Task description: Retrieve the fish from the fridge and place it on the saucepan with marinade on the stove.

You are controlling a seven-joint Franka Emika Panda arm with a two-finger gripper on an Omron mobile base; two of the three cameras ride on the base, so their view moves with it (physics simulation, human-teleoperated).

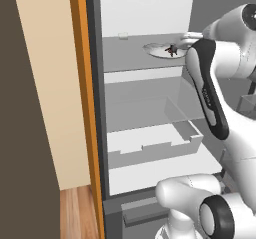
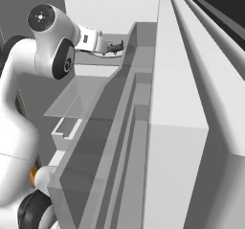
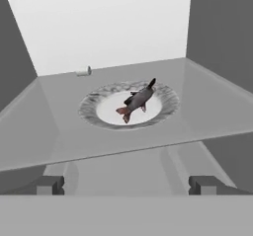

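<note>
Your pincer spread wide, empty, facing open fridge. Fish lies on pale plate, upper grey shelf, ahead of fingertips.

The fish is dark grey with a reddish tail; the plate under it is pale with a mottled grey rim; the fridge has a white back wall and grey shelves; an orange strip edges its left side.

Kitchen: open fridge, plate on shelf.
</note>
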